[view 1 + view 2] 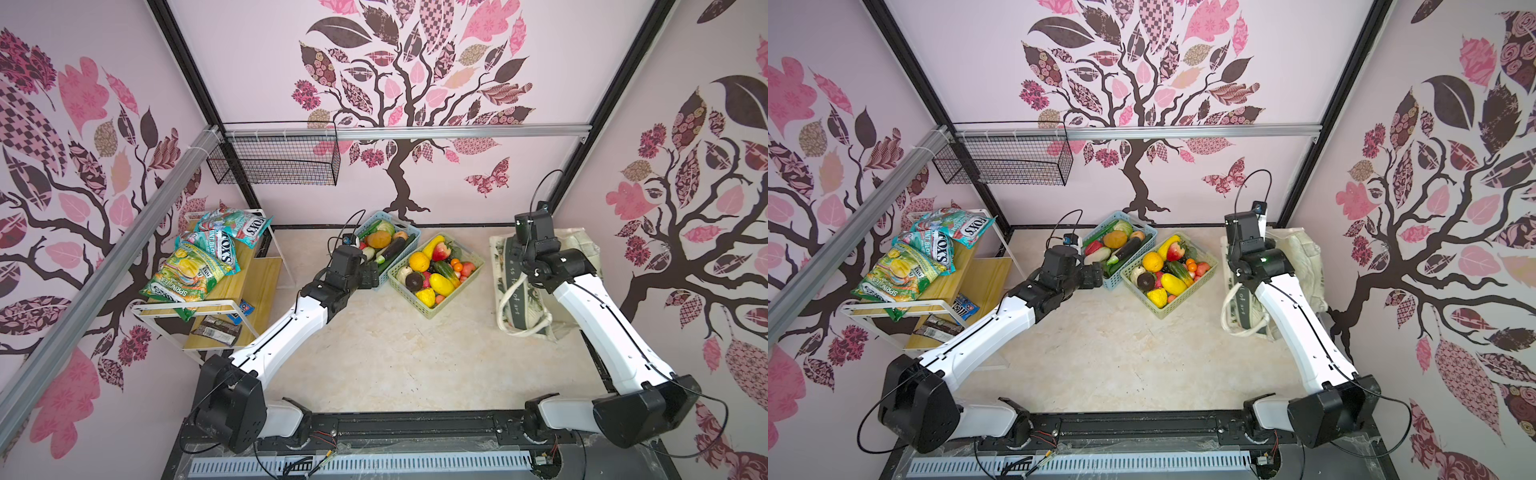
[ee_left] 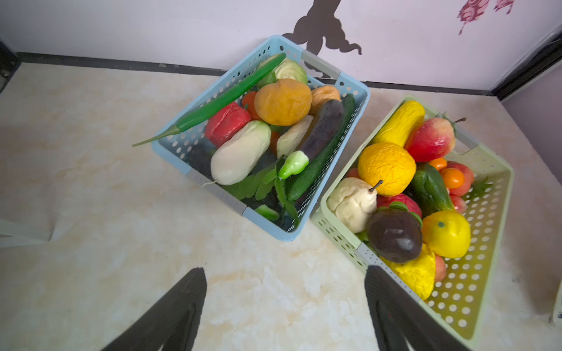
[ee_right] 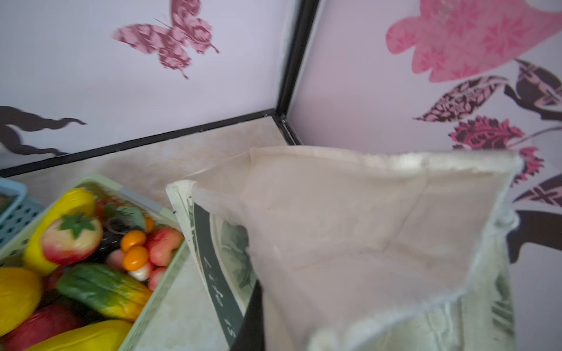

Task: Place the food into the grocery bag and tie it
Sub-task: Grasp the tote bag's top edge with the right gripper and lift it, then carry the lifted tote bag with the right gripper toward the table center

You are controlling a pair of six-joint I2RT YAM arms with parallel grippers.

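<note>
**A:** Nearest in, the left gripper (image 2: 284, 270) hangs over the marble-look table (image 2: 121, 243), its fingers spread wide.

**B:** Just beyond it, the food (image 2: 386, 168) is piled in two baskets. First comes the pale green basket (image 2: 486, 243), then the light blue basket (image 2: 354, 88) against the back wall.

**A:** And on the right?

**B:** The right gripper (image 3: 263, 307) is pinched tight on the cloth of the grocery bag (image 3: 349, 228). The bag sits just beside the pale green basket, near the far right corner, its cream inside showing.
</note>
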